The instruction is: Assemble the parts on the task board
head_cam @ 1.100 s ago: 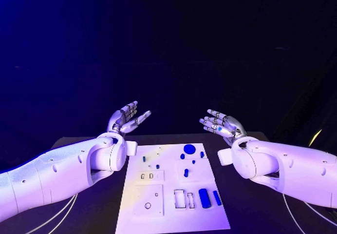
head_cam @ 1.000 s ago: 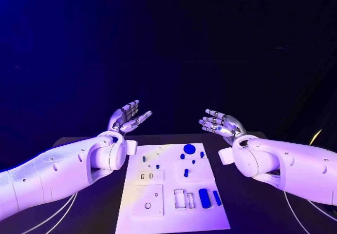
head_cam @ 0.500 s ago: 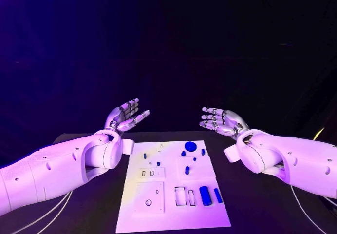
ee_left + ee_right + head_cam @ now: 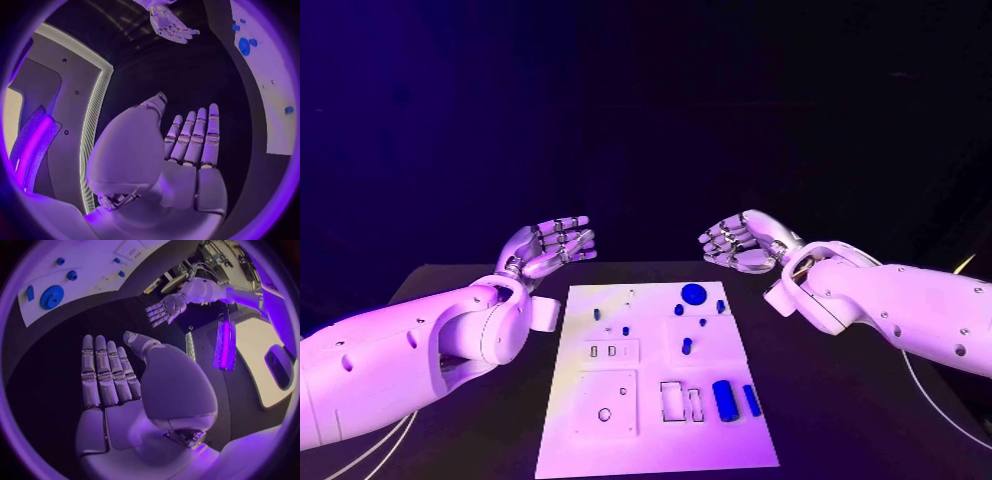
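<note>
Both empty, fingers apart: left hand [image 4: 545,245] and right hand [image 4: 740,243], raised beyond the task board [image 4: 646,440]. Blue parts [image 4: 692,294] lying on it. Best lowered slowly over one part first.

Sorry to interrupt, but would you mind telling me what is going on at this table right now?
A two-armed robot faces a white task board carrying small blue parts, among them a round blue disc. Nothing is being handled at this moment: the left hand and the right hand both hang empty above the table beyond the board's far end, fingers apart, and the parts lie untouched.
</note>
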Tool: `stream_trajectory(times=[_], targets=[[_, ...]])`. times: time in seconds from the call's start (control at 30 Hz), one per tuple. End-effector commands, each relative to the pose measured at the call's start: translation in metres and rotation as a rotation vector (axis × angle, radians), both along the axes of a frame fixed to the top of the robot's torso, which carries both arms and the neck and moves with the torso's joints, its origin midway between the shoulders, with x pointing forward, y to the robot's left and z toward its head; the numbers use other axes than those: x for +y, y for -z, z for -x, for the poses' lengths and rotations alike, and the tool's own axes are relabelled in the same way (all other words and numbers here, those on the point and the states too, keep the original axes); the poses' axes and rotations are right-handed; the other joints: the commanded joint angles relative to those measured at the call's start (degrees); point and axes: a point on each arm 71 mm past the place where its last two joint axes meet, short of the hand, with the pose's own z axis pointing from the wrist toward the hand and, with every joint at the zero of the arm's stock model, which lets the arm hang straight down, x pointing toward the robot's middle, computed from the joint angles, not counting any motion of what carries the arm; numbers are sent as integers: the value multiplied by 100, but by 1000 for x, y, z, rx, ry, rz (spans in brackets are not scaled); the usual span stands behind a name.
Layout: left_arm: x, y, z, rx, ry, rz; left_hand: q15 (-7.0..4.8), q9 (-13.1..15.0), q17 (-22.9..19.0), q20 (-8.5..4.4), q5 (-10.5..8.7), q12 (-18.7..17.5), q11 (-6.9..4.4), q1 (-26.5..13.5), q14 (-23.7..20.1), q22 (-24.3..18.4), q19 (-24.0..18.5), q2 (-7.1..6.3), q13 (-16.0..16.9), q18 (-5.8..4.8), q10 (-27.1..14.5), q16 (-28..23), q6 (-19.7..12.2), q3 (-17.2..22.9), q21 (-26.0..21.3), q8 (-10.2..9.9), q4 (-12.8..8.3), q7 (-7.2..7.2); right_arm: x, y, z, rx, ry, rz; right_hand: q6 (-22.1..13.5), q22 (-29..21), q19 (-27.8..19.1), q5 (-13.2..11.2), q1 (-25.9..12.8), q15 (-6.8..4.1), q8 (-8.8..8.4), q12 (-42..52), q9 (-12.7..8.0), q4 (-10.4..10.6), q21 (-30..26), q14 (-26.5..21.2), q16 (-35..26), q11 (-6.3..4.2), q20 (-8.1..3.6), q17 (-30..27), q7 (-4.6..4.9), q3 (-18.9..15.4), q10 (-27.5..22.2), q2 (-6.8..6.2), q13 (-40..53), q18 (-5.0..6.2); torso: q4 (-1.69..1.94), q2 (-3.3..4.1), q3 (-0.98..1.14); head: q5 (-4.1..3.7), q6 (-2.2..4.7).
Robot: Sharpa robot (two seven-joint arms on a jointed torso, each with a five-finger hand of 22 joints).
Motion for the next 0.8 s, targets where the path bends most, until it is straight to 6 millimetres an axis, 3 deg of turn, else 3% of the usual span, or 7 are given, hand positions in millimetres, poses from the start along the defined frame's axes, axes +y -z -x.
stream_trajectory(times=[0.03, 0.23, 0.3, 0.47, 0.57, 0.63, 0.8], targets=[[-4, -6, 9, -7, 66, 21, -101, 52, 182, -84, -20, 18, -68, -31, 334, 74, 326, 31, 6, 129, 236, 154, 281, 102, 209, 130, -30, 435, 10, 1, 1, -67, -84, 279, 181, 121, 331, -46, 58, -154, 66, -28, 18, -5, 256, 411, 182, -102, -158, 156, -69, -2, 272, -79, 8, 68, 66, 173, -4, -12, 33], [-4, -13, 27, -3, 103, 37, -215, 56, 540, -230, 6, -48, -141, -15, 637, 199, 643, -39, 17, 116, 462, 305, 336, 465, 521, 203, -187, 374, 20, -5, -1, -147, -116, 449, 498, 805, 1237, -103, 158, -583, 98, -64, 19, -58, 1435, 1768, 1000, -350, -641, 852, -259, -263, 660, -123, 9, 53, 106, 355, -12, -8, 62], [-5, -16, 32, -5, 118, 45, -294, 81, 775, -315, -5, -4, -199, -86, 855, 305, 789, -94, 50, 112, 679, 473, 417, 577, 732, 262, -261, 345, 23, -6, 0, -173, -115, 500, 569, 1030, 1348, -149, 110, -657, 81, -71, 30, 10, 1767, 2031, 1389, -413, -717, 1216, -304, -240, 776, -180, 18, 51, 131, 408, -24, -24, 70], [-7, -23, 40, -10, 143, 60, -413, 163, 1290, -454, -14, 108, -298, -205, 986, 600, 881, -179, 122, 95, 1003, 981, 563, 788, 1231, 400, -466, 279, 28, -7, 0, -221, -102, 592, 614, 1566, 1387, -208, 55, -677, 5, -73, 114, 249, 2437, 2064, 2600, -451, -774, 2293, -342, 14, 848, -371, 30, 52, 173, 506, -36, -57, 108], [-7, -25, 43, -10, 150, 65, -427, 202, 1651, -487, -24, 114, -310, -334, 791, 840, 699, -229, 155, 73, 1069, 1351, 567, 939, 1578, 440, -576, 270, 31, -7, -1, -239, -93, 631, 579, 3045, 1762, -215, 46, -662, -25, -72, 180, 349, 3657, 2099, 3678, -454, -781, 3241, -351, 116, 814, -477, 32, -134, 186, 550, -38, -76, 114], [-7, -26, 44, -10, 154, 69, -428, 212, 1730, -486, -31, 113, -310, -382, 754, 897, 651, -240, 163, 74, 1076, 1438, 564, 960, 1660, 448, -588, 272, 33, -6, -2, -246, -87, 652, 561, 3575, 1864, -216, 41, -662, -33, -73, 217, 397, 4080, 2093, 4149, -446, -771, 3681, -352, 158, 796, -505, 31, -202, 204, 586, -40, -98, 125], [-8, -29, 46, -10, 162, 78, -411, 223, 1822, -474, -35, 81, -293, -447, 654, 968, 568, -254, 161, 71, 1016, 1531, 542, 972, 1760, 451, -607, 282, 36, -2, -4, -247, -78, 688, 499, 4134, 1944, -219, 22, -623, -58, -75, 264, 459, 4516, 2111, 4670, -429, -757, 4151, -368, 188, 684, -552, 18, -270, 235, 646, -43, -104, 119]])
